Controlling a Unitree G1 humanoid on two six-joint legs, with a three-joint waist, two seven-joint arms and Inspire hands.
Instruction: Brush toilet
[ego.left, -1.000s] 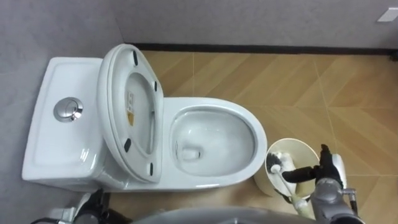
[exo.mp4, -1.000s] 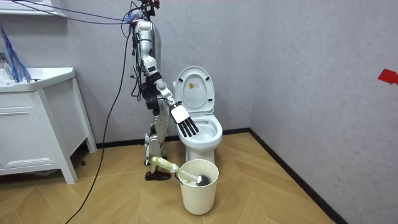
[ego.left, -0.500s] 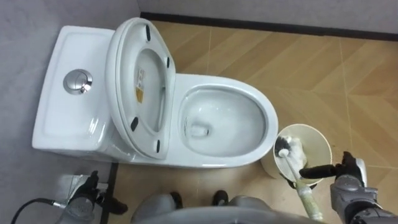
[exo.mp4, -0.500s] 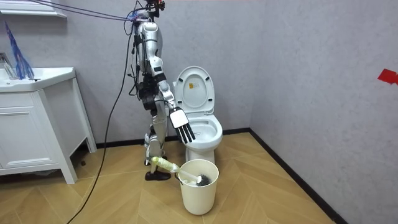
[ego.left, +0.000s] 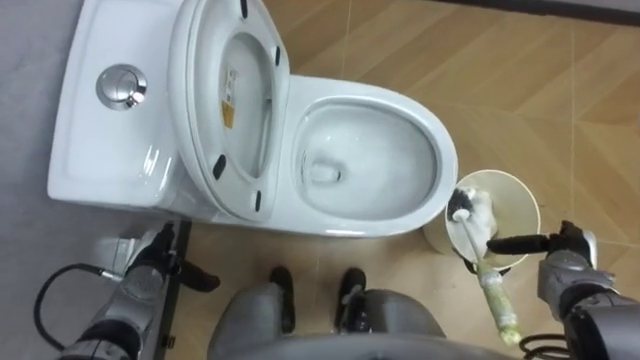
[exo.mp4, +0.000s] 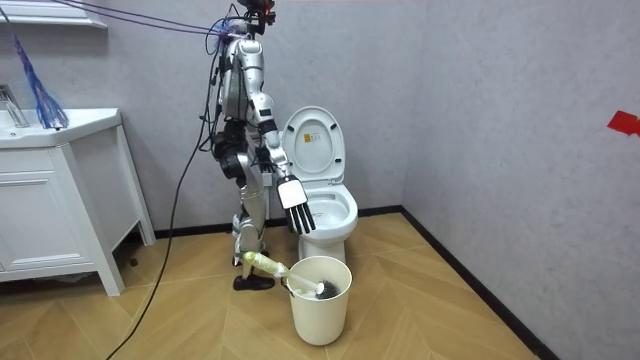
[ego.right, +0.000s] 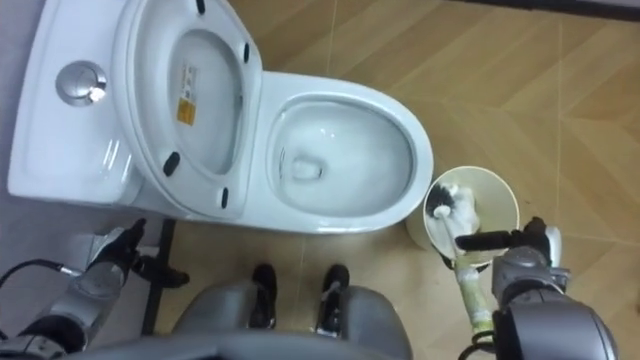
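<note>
A white toilet (ego.left: 372, 158) stands with its seat and lid (ego.left: 228, 95) raised. To the right of the bowl is a white bucket (ego.left: 527, 207). The toilet brush (ego.left: 466, 212) lies slanted in it, head inside. Its pale green handle (ego.left: 498, 302) sticks out over the near rim. My right hand (ego.left: 561, 264) hovers at the bucket's near right edge, open, with dark straight fingers (ego.left: 516, 242) pointing over the rim and touching nothing. In the room view the right hand (exo.mp4: 295, 204) hangs beside the bowl, above the bucket (exo.mp4: 320, 296). My left hand (ego.left: 148, 271) is low at the left, relaxed.
The cistern (ego.left: 105, 120) with its chrome flush button (ego.left: 122, 86) is at the left, against the grey wall. The black thumb of my left hand shows against the wood floor. A white vanity cabinet (exo.mp4: 55, 215) stands at the room view's left.
The eye view has shifted down and toward my feet, so the camera moved. In the room view the upper body has leaned slightly further forward and the right hand has sunk slightly. The brush and bucket stay put.
</note>
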